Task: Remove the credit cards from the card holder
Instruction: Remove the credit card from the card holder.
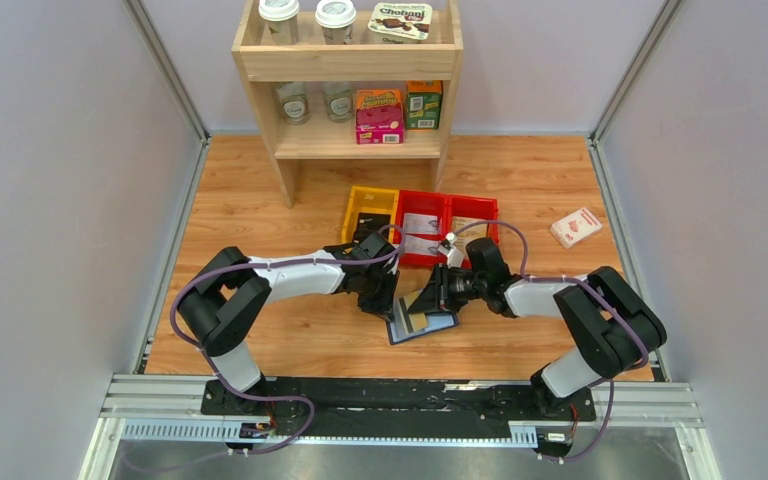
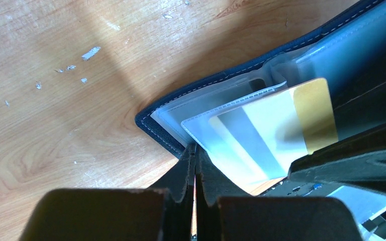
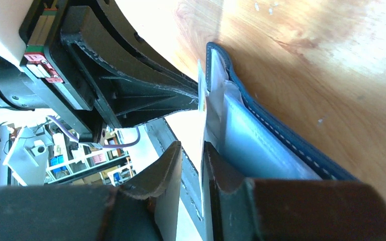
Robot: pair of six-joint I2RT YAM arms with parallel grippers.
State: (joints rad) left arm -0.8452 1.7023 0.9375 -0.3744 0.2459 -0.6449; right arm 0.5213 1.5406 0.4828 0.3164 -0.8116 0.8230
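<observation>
The navy card holder (image 1: 442, 324) lies open on the wooden table, its pale clear sleeves up. In the left wrist view its stitched corner (image 2: 153, 123) is close by, with a white, grey and gold card (image 2: 281, 120) sticking partly out of a sleeve. A black card shows in the yellow bin. My left gripper (image 1: 390, 305) is shut (image 2: 195, 150) on the holder's near edge. My right gripper (image 1: 438, 295) is narrowly open (image 3: 193, 150). The card's thin edge (image 3: 202, 130) stands between its fingers, against the right one, beside the holder (image 3: 281, 135).
A yellow bin (image 1: 370, 205) and red bins (image 1: 445, 215) stand just behind the grippers. A wooden shelf (image 1: 350, 70) with cups and boxes is at the back. A white-and-red box (image 1: 575, 227) lies at the right. Grey walls close both sides.
</observation>
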